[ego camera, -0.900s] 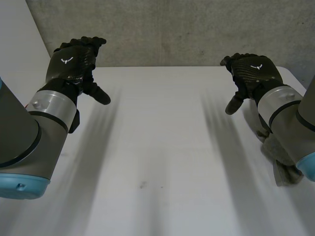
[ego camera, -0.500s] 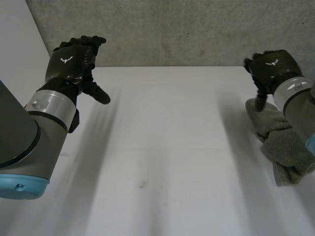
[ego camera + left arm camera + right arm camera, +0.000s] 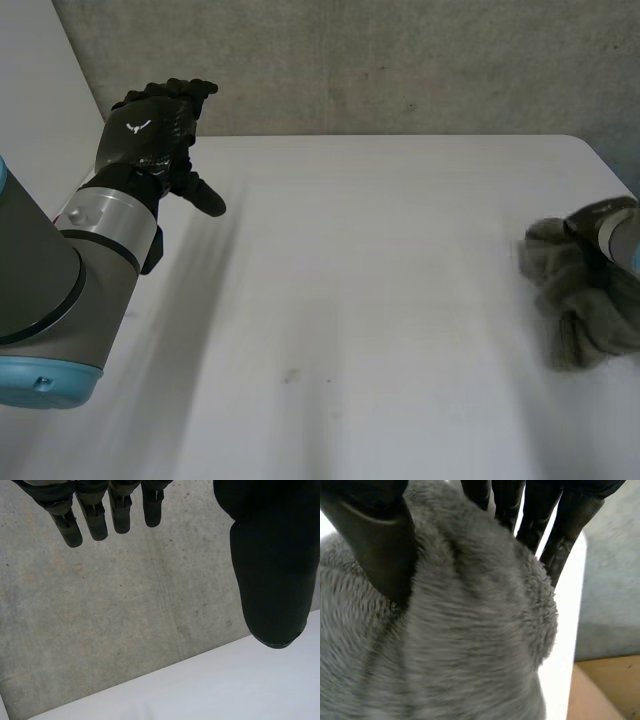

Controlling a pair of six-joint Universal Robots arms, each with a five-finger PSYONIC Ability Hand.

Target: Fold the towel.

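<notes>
A grey towel (image 3: pixel 578 300) lies crumpled in a heap at the table's right edge. In the right wrist view my right hand (image 3: pixel 376 540) is on the towel (image 3: pixel 465 645): its thumb presses one side of a raised fold and its fingers (image 3: pixel 540 520) curl over the other side, pinching the cloth. My left hand (image 3: pixel 150 135) hovers above the table's far left corner, well away from the towel. Its fingers (image 3: pixel 95 515) are straight, its thumb (image 3: pixel 270 555) stands apart from them, and it holds nothing.
The white table (image 3: pixel 350 300) stretches bare between the two arms. A grey concrete wall (image 3: pixel 380 60) stands behind its far edge. Past the table's right edge, beyond the towel, is a drop to a brown floor (image 3: pixel 605 690).
My right hand has swung right and down from above the table onto the towel and taken hold of a fold. The towel is more bunched. The left hand has stayed put.
</notes>
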